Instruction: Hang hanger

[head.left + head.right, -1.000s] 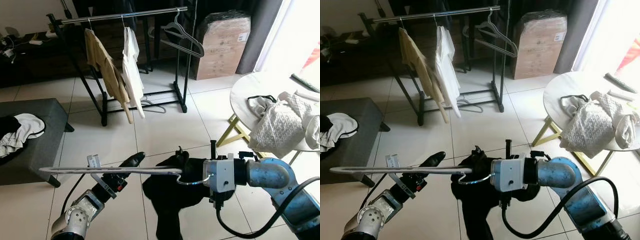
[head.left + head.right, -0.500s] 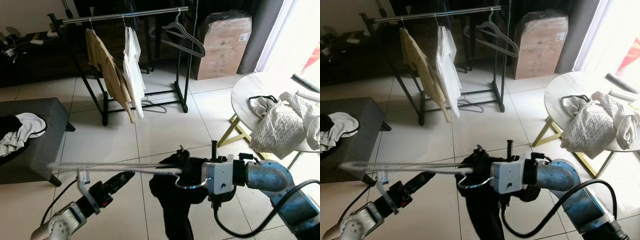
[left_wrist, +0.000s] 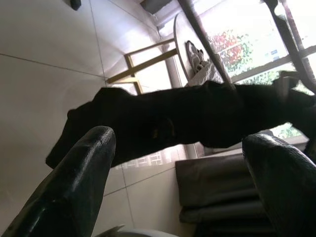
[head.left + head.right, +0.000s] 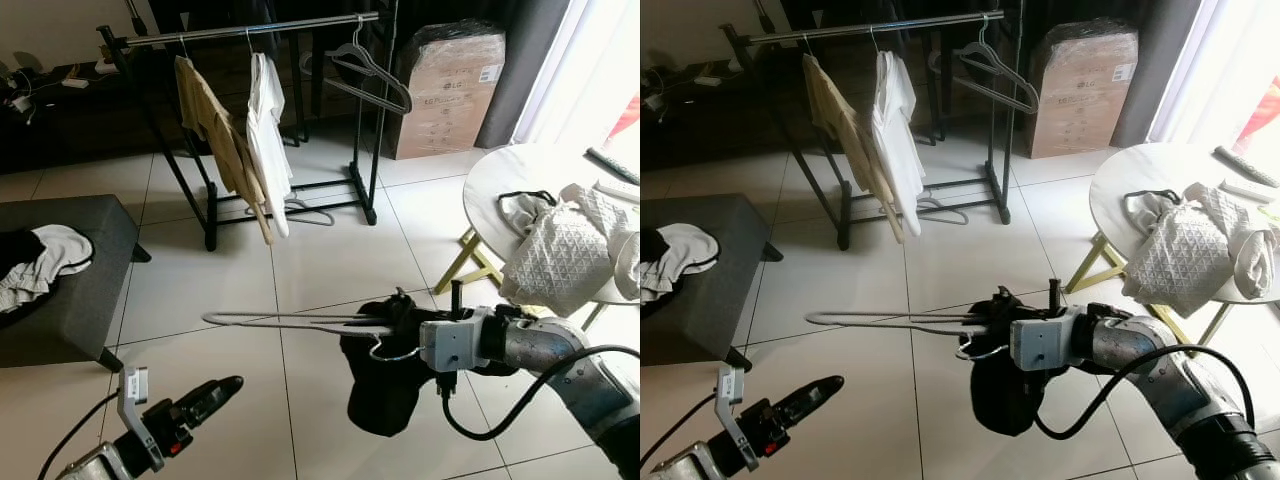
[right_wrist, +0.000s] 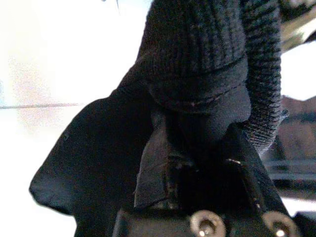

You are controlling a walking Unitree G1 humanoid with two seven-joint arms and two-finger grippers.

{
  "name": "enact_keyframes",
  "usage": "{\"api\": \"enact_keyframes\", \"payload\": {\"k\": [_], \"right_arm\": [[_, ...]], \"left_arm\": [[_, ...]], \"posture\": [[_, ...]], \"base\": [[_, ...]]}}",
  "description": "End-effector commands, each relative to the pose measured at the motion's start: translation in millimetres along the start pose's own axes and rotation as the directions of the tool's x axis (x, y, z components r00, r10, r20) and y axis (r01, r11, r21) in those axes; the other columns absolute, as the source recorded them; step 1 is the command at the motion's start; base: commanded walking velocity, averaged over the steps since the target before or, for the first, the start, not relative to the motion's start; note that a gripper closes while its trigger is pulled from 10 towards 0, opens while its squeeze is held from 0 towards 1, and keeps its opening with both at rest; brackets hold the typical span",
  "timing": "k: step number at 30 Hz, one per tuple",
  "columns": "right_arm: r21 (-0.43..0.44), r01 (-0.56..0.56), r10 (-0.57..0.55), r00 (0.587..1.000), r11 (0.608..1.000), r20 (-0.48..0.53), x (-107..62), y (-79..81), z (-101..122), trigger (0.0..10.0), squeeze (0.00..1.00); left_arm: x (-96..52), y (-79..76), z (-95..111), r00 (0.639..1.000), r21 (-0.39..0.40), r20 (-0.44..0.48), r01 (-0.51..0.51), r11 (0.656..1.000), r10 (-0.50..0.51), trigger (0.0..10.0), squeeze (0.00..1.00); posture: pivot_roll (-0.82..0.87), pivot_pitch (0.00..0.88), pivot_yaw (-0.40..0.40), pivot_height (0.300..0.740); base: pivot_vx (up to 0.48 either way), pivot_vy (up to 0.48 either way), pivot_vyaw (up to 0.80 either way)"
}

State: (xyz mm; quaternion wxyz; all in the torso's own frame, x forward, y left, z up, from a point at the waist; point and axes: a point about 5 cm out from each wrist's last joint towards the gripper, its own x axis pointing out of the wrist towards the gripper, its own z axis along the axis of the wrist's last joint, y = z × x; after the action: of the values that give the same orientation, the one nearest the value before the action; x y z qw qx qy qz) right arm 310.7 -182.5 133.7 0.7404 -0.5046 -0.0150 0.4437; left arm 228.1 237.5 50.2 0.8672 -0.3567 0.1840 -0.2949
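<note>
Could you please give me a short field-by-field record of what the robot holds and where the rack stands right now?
right gripper: shut on grey hanger with black garment draped from it
left gripper: open, low over the floor, holding nothing
clothes rack: ahead across the tiles, with a tan garment, a white shirt and an empty hanger
round table: robot's right, with a white cloth pile

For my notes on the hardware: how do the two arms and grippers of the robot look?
Both arms are silver metal with black cables. The right arm has a rounded grey-blue segment and a white boxy wrist block. The left gripper has long glossy black fingers, with a small red detail and a grey bracket behind.
</note>
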Motion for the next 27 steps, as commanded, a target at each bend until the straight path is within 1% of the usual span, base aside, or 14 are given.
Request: {"api": "enact_keyframes", "payload": {"k": [1,2,4,8,9,12,15,19,20,21,24,25,26,27], "right_arm": [[-0.020,0.033,-0.032,0.999,0.999,0.019,4.6,-3.9,4,3.1,0.00],[-0.002,0.044,-0.044,0.999,0.999,0.021,6.1,-3.6,3,10.0,0.00],[0.032,0.062,-0.062,0.998,0.998,0.011,9.3,-1.9,0,10.0,0.00],[0.019,0.063,-0.063,0.998,0.998,-0.008,10.6,-0.1,-3,10.0,0.00],[0.028,0.063,-0.062,0.998,0.998,-0.006,11.8,3.1,-5,10.0,0.00],[0.056,0.074,-0.072,0.997,0.996,-0.029,16.9,16.4,-10,10.0,0.00],[0.072,0.083,-0.079,0.995,0.994,-0.054,17.5,22.0,-14,10.0,0.00],[0.081,0.077,-0.070,0.994,0.994,-0.087,17.9,30.8,-20,10.0,0.00],[0.084,0.078,-0.070,0.993,0.993,-0.094,18.2,33.2,-21,10.0,0.00],[0.084,0.078,-0.070,0.993,0.993,-0.094,18.2,33.2,-21,10.0,0.00],[0.088,0.084,-0.076,0.993,0.993,-0.095,19.4,35.4,-22,10.0,0.00],[0.096,0.083,-0.074,0.993,0.992,-0.095,20.0,37.4,-22,10.0,0.00],[0.141,0.086,-0.073,0.993,0.986,-0.094,20.8,39.7,-22,10.0,0.00],[0.156,0.087,-0.073,0.993,0.984,-0.092,21.1,40.3,-23,10.0,0.00]], "left_arm": [[-4.7,-1.7,-2,1.000,-0.014,0.015,-0.005,1.000,0.006,10.0,0.00],[-4.8,-3.2,-3,1.000,-0.017,0.017,-0.001,1.000,0.001,10.0,0.00],[-4.3,-6.4,-5,1.000,-0.020,0.016,0.006,1.000,-0.006,10.0,0.00],[-3.4,-8.1,-7,1.000,-0.021,0.012,0.013,1.000,-0.012,10.0,0.00],[-2.5,-9.6,-9,1.000,-0.025,0.014,0.015,1.000,-0.015,10.0,0.00],[3.1,-18.4,-16,0.999,-0.036,0.022,0.035,0.999,-0.035,10.0,0.00],[6.6,-24.1,-17,0.998,-0.034,0.023,0.056,0.998,-0.055,10.0,0.00],[11.7,-35.5,-14,0.993,-0.014,0.026,0.113,0.993,-0.113,10.0,0.00],[13.8,-41.4,-11,0.990,0.004,0.027,0.139,0.990,-0.139,10.0,0.00],[13.8,-41.4,-11,0.990,0.004,0.027,0.139,0.990,-0.139,10.0,0.00],[16.1,-50.1,-6,0.984,0.027,0.036,0.172,0.985,-0.173,10.0,0.00],[18.2,-56.2,-1,0.979,0.041,0.048,0.196,0.980,-0.197,10.0,0.00],[20.9,-61.4,4,0.976,0.057,0.053,0.210,0.976,-0.213,10.0,0.00],[21.6,-62.7,5,0.975,0.062,0.053,0.212,0.975,-0.215,10.0,0.00]], "posture": [[-0.14,0.197,0.032,0.740],[-0.14,0.197,0.031,0.740],[-0.14,0.195,0.030,0.740],[-0.14,0.194,0.030,0.740],[-0.13,0.194,0.029,0.740],[-0.13,0.191,0.031,0.740],[-0.13,0.193,0.032,0.740],[-0.13,0.191,0.032,0.740],[-0.13,0.193,0.033,0.740],[-0.13,0.193,0.033,0.740],[-0.13,0.194,0.033,0.740],[-0.13,0.196,0.034,0.740],[-0.13,0.196,0.035,0.740],[-0.13,0.196,0.035,0.740]], "base": [[0.000,0.000,0.00],[0.000,0.000,0.00],[0.000,0.000,0.00],[0.000,0.000,0.00],[0.000,0.000,0.00],[0.000,0.000,0.67],[0.000,0.000,0.80],[0.000,0.000,0.80],[0.000,0.000,0.80],[0.000,0.000,0.80],[0.000,0.000,0.80],[0.000,0.000,0.59],[0.000,0.000,0.00],[0.000,0.000,0.00]]}}
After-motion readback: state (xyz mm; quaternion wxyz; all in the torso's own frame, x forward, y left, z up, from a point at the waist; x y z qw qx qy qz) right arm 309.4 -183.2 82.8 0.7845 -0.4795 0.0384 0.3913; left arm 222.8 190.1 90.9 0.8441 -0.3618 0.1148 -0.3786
